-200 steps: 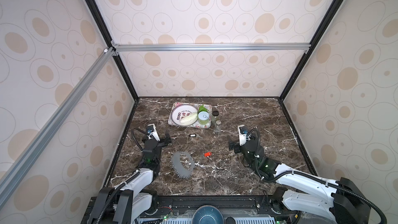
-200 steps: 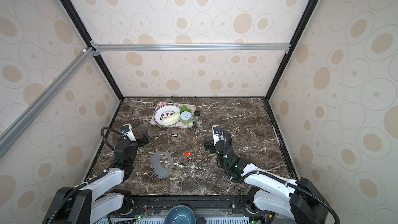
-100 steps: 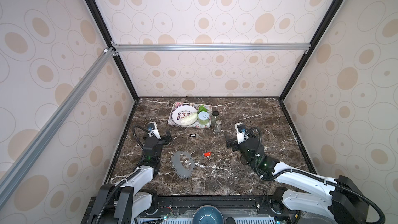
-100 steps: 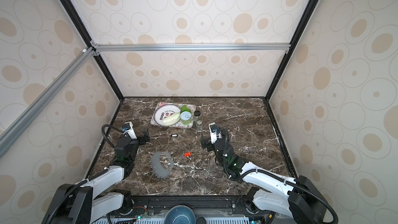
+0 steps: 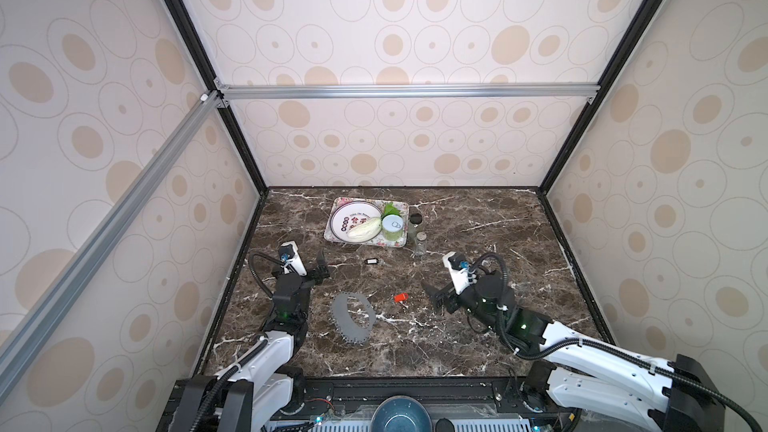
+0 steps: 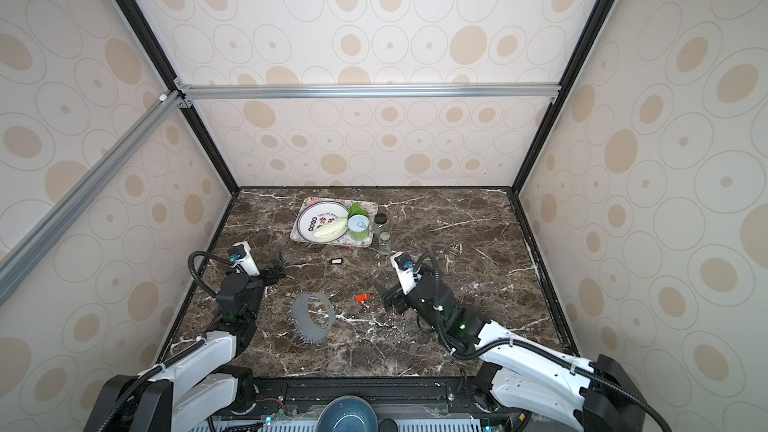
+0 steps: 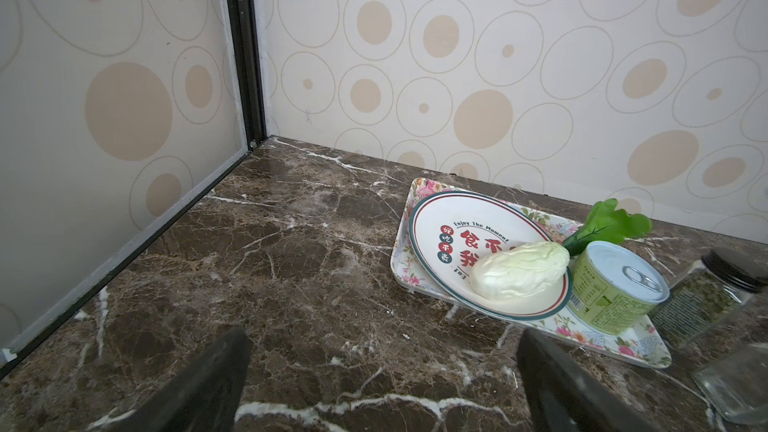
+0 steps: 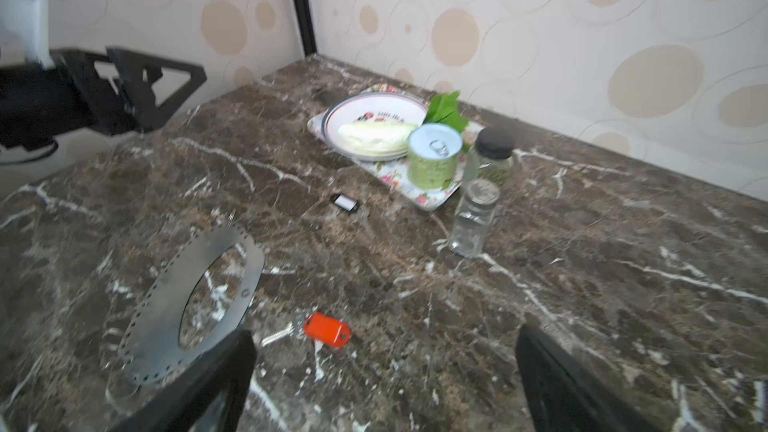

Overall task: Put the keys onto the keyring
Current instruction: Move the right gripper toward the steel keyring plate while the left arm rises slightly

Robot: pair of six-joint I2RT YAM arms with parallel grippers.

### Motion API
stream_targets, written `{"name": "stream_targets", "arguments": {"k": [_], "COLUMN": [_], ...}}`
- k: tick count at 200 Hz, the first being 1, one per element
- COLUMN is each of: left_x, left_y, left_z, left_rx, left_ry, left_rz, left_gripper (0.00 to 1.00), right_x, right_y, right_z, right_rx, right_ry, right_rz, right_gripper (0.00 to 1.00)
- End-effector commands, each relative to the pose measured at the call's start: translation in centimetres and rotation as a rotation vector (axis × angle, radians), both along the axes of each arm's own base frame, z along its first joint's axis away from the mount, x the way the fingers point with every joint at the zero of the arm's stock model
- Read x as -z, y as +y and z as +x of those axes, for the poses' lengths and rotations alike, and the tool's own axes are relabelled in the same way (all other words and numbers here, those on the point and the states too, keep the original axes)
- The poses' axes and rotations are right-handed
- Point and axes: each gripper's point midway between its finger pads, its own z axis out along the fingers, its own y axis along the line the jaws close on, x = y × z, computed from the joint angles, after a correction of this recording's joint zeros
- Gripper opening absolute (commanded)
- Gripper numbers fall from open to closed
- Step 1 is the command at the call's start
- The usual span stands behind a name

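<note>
The flat thin grey metal oval keyring [image 5: 353, 317] [image 6: 312, 317] [image 8: 187, 301] lies flat on the dark brown, white-veined marble surface [image 5: 457, 338], left of centre towards the near side. Its long axis runs far to near and leans a little rightward at the near end (small holes dot its outer edge). Just right of its far end, but apart from it, sits the small red-orange key [image 5: 401, 297] [image 8: 327, 330]. It lies roughly left to right, and in the right wrist view its pale metal end is on the loop's side. The tiny black rectangular key [image 5: 372, 261] [image 8: 345, 202] with a white centre lies farther back, also left to right, between the loop and a floral tray [image 5: 370, 244] by the far wall.

The left pincer [image 5: 322, 268] [image 7: 382, 342] hovers at the left, spread wide and empty. The right pincer [image 5: 435, 299] [image 8: 382, 347] is likewise spread and empty, near the red key on its right.

Cream walls [image 5: 415, 35] printed with beige circles, black posts [image 5: 232, 126] and aluminium bars [image 5: 407, 91] box it all in.
</note>
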Motion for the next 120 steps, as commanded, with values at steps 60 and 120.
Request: {"name": "stream_targets", "arguments": {"k": [60, 120], "left_x": [-1.8, -1.9], "left_y": [0.7, 0.6], "left_z": [-2.4, -2.5], "left_rx": [-0.027, -0.018], "left_ry": [-0.131, -0.141], "left_rz": [-0.06, -0.062], "left_gripper": [1.0, 0.99], "right_x": [7.6, 9.5], "right_y": [5.7, 11.5], "right_z": [-3.7, -4.6], "right_rx": [-0.121, -0.214], "right_ry": [0.184, 0.271], "right_rz": [-0.28, -0.303], "right_gripper": [0.99, 0.8]}}
